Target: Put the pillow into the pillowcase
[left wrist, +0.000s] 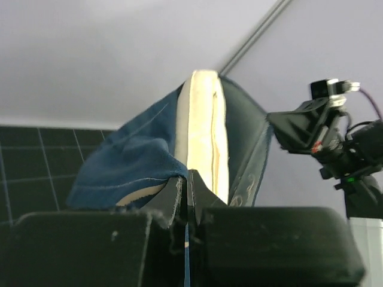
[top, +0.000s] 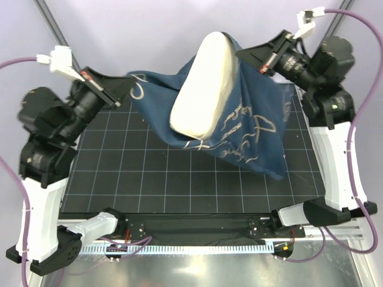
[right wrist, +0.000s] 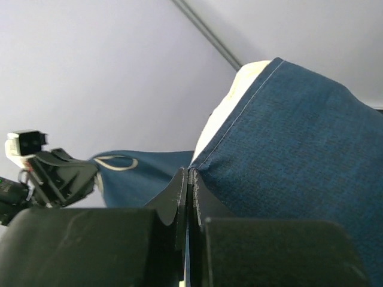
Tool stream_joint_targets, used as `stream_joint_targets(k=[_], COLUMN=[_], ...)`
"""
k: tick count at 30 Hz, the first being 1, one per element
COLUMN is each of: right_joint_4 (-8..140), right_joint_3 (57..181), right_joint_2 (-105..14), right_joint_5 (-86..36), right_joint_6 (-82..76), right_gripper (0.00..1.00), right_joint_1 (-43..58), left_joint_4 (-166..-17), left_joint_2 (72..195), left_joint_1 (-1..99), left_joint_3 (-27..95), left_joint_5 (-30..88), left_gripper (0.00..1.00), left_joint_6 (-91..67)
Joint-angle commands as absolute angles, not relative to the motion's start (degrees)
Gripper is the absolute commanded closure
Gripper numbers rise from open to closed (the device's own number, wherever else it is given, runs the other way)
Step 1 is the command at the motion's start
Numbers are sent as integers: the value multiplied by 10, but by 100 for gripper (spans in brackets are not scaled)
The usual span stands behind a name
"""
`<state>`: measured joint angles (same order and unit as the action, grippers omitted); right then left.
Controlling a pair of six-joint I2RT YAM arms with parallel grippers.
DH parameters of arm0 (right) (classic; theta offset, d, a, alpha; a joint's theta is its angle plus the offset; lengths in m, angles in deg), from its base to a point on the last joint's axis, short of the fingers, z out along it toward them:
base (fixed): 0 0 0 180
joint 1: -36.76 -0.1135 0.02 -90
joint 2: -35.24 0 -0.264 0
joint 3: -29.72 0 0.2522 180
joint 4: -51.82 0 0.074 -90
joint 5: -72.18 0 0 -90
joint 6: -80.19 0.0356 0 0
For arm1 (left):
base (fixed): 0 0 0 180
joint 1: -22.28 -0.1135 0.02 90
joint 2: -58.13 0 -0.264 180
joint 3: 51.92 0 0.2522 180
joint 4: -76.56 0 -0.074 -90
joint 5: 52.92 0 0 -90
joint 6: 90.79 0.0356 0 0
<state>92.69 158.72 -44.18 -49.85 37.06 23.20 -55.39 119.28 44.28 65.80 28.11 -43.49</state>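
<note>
Navy cloth, top view: the case (top: 251, 128) hangs stretched between both grippers over the black gridded mat (top: 149, 179). Its lower right corner droops toward the mat.
Pillow, top view: the pillow (top: 200, 89) stands tilted, partly in the case. Its cream face is bare and its lower end is cupped by cloth.
Left gripper, top view: the left gripper (top: 122, 89) pinches the case's left edge.
Right gripper, top view: the right gripper (top: 244, 55) pinches the case's upper right edge, just beside the pillow's top.
Left wrist view: the jaws are pressed together on the blue hem. The pillow (left wrist: 203, 131) stands upright just beyond, with the case (left wrist: 131, 161) on both sides.
Right wrist view: the jaws are clamped on the stitched hem of the case (right wrist: 299, 155). The pillow (right wrist: 233, 101) peeks out behind it, and the left gripper (right wrist: 90, 170) holds the far end.
</note>
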Motion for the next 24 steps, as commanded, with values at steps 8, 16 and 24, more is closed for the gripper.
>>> stream_joint_targets(k=[8,16,24], right_joint_4=[861,744,728], right_joint_3=[1750,1401,1062], right_joint_2=[-593,-471,-365], right_joint_5=[-526,-546,-516], right_joint_6=[428,413,308], right_gripper=[96,94,23], right_joint_1=[131,212,289], left_joint_4=[-638,-936,-1071], left_joint_2=[1243,1310,1408], left_joint_1=[441,463,640], left_joint_3=[971,741,446], left_joint_5=[305,132,196], left_gripper=[100,99,100], left_joint_6=[-270,-477,-370])
